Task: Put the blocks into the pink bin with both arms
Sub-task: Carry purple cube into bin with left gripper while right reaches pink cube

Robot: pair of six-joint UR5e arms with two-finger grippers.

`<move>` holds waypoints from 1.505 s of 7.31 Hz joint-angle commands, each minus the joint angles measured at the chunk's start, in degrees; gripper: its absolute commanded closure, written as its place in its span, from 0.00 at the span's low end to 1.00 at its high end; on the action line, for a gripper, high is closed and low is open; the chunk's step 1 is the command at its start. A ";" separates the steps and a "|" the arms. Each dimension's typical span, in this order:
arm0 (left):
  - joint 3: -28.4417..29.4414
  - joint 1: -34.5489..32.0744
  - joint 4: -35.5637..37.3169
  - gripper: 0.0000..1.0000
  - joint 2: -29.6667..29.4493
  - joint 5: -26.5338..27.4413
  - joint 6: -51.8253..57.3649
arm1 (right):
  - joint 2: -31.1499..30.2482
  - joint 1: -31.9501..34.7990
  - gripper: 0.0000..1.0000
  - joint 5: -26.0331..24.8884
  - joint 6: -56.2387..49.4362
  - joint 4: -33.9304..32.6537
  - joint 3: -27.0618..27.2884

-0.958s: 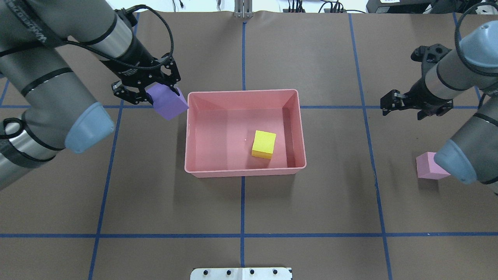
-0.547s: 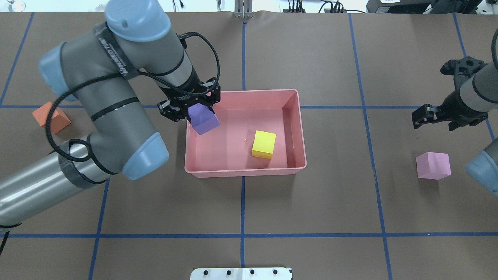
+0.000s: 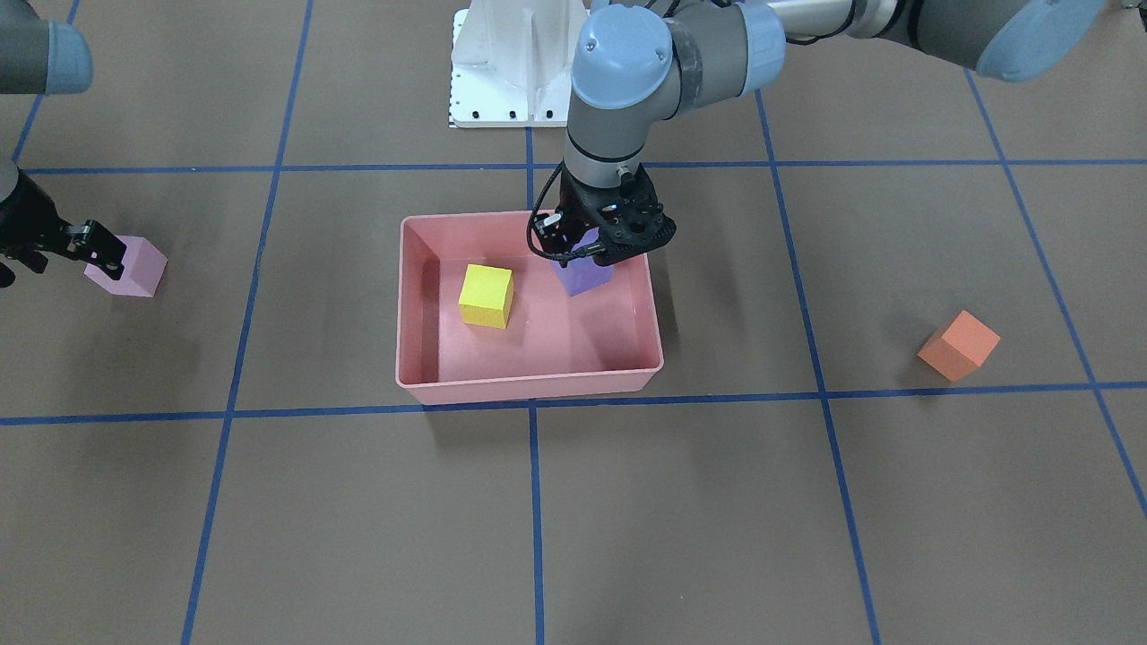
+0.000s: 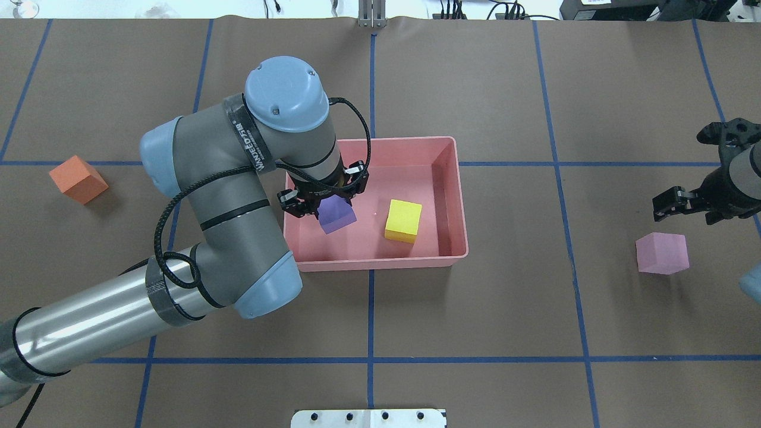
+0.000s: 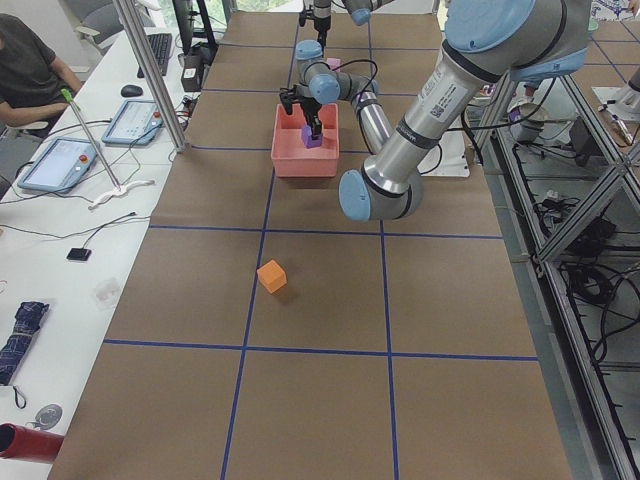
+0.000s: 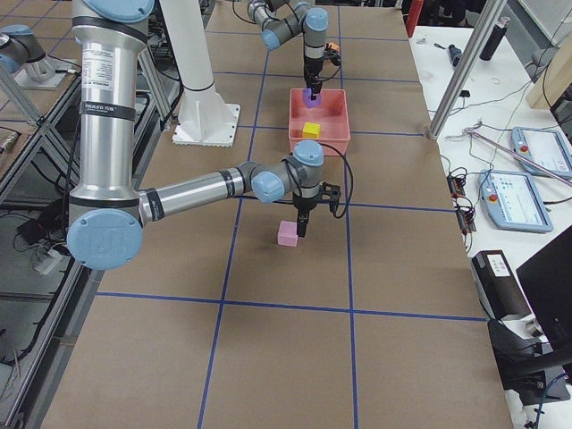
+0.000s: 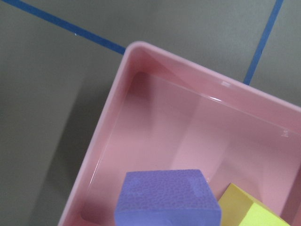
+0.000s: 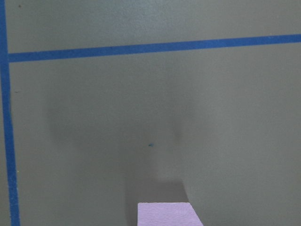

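Observation:
The pink bin (image 4: 374, 140) sits mid-table with the yellow block (image 4: 403, 220) inside. My left gripper (image 4: 326, 201) is shut on the purple block (image 4: 337, 215) and holds it high over the bin's left half, beside the yellow block. The left wrist view shows the purple block (image 7: 167, 197) above the bin floor, near a corner. The orange block (image 4: 77, 178) lies on the table far left. The light pink block (image 4: 662, 252) lies far right. My right gripper (image 4: 684, 208) is open and empty, just above and behind the light pink block.
The white base pedestal (image 3: 511, 63) stands at the robot's side of the table. My left arm's elbow (image 4: 261, 291) hangs over the table left of the bin. Blue tape lines (image 4: 370, 359) cross the brown mat. Operators' desks (image 5: 90, 160) run along the far side.
My left arm swung right and carried the purple block from outside the bin's left rim down over the bin. My right gripper moved right and nearer the light pink block.

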 commanded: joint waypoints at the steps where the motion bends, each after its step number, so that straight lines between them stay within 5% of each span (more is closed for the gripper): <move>1: 0.72 0.79 -0.06 0.97 -0.37 0.32 -0.27 | -0.34 -0.41 0.01 1.88 2.86 4.88 -3.01; 4: 0.72 1.67 0.03 0.62 -0.28 0.32 -0.27 | -1.47 -5.32 0.01 2.16 8.68 12.07 -3.98; 5: 0.64 1.67 0.03 0.01 -0.02 0.50 -0.18 | -3.57 -5.42 0.01 1.63 8.69 14.53 -3.98; 11: 0.64 3.77 0.03 0.00 -0.46 4.10 -1.67 | -4.64 -5.69 0.01 1.28 7.81 14.90 -2.13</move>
